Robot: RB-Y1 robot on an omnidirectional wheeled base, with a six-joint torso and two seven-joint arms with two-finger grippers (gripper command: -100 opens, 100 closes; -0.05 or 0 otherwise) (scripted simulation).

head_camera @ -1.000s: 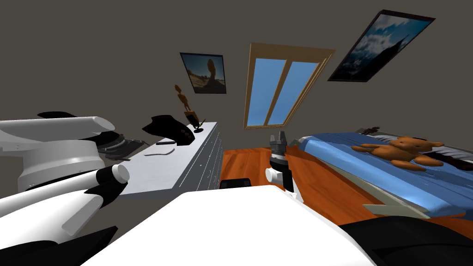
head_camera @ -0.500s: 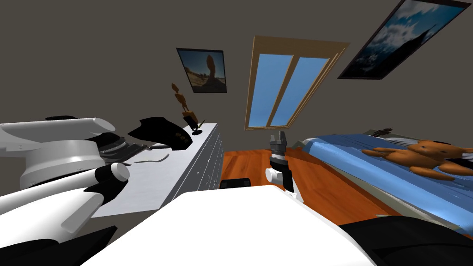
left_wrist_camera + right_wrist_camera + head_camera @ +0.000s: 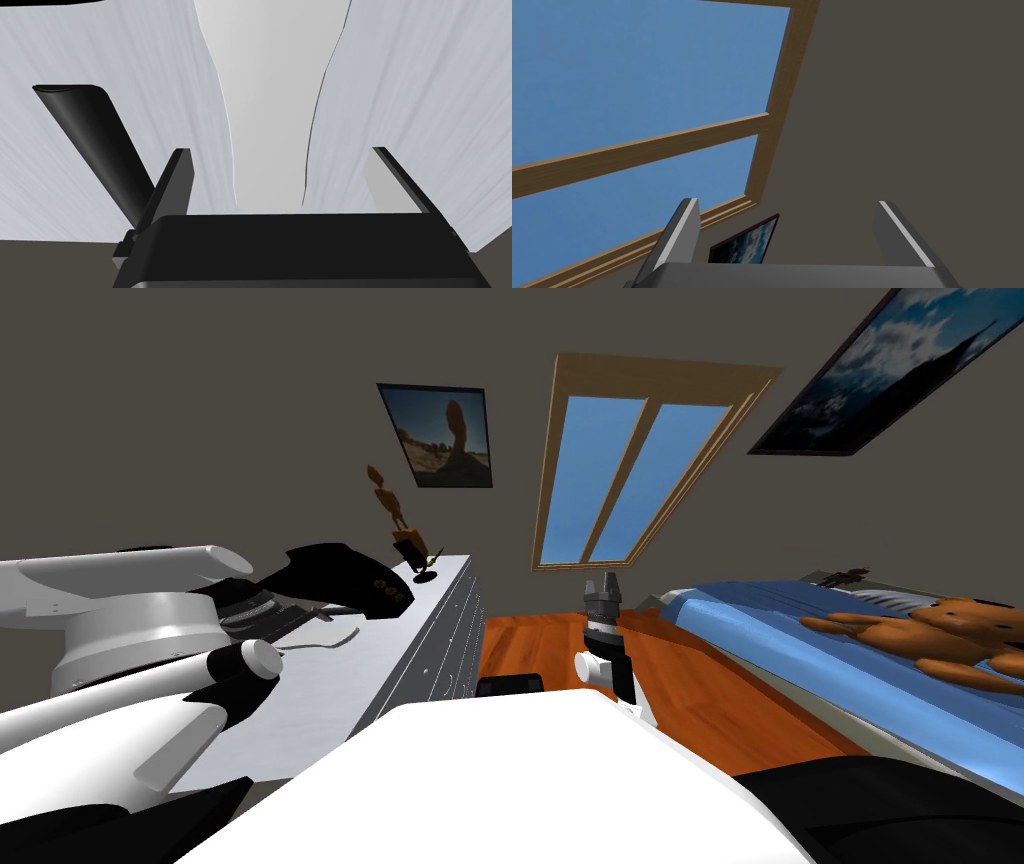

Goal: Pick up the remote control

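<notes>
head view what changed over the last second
My own move: I rolled forward along the dresser, so the black object on it slid left and the teddy bear right. Nothing taken or let go. Both arms kept their pose; left pincer open over the dresser beside the remote, right pincer open.

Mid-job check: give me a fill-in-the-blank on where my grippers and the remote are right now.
1. The left gripper hovers over the dresser with its fingers ___.
2. The black remote lies ___ the gap between those fingers, beside one of them.
3. The right gripper holds ___.
4. The teddy bear lies on the ___.

Missing words: open; outside; nothing; bed.
</notes>
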